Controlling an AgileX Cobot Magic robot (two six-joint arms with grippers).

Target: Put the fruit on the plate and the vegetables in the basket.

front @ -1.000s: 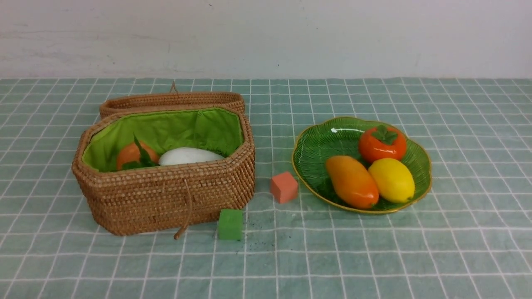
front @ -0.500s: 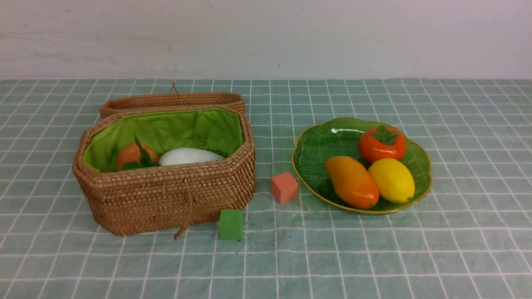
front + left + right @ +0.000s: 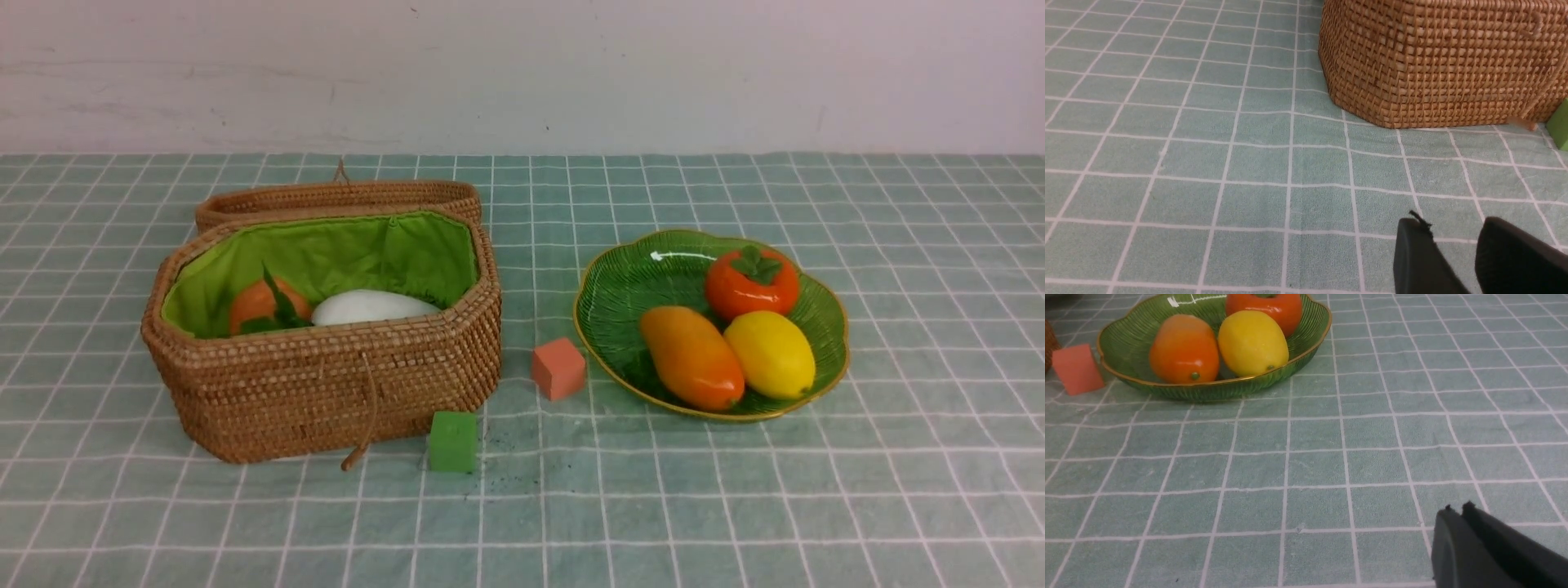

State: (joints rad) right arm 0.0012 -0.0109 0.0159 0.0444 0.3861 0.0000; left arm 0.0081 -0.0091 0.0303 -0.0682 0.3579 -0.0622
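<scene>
The green plate [image 3: 620, 282] holds three fruits: a mango [image 3: 690, 357], a lemon [image 3: 770, 354] and a persimmon [image 3: 751, 282]. The wicker basket [image 3: 326, 384] stands with its lid back; inside show a white radish [image 3: 371, 307] and an orange mandarin with green leaves. The chili is hidden. Neither gripper shows in the front view. My left gripper [image 3: 1451, 228] hovers over bare cloth near the basket [image 3: 1437, 61], jaws apart, empty. My right gripper [image 3: 1457, 512] is shut, empty, short of the plate [image 3: 1229, 386] with mango [image 3: 1184, 349] and lemon [image 3: 1252, 342].
A salmon cube [image 3: 558, 368] lies between basket and plate, also seen as the salmon cube [image 3: 1077, 368] in the right wrist view. A green cube [image 3: 453, 441] sits by the basket's front corner. A checked green cloth [image 3: 735, 506] covers the table; a white wall stands behind.
</scene>
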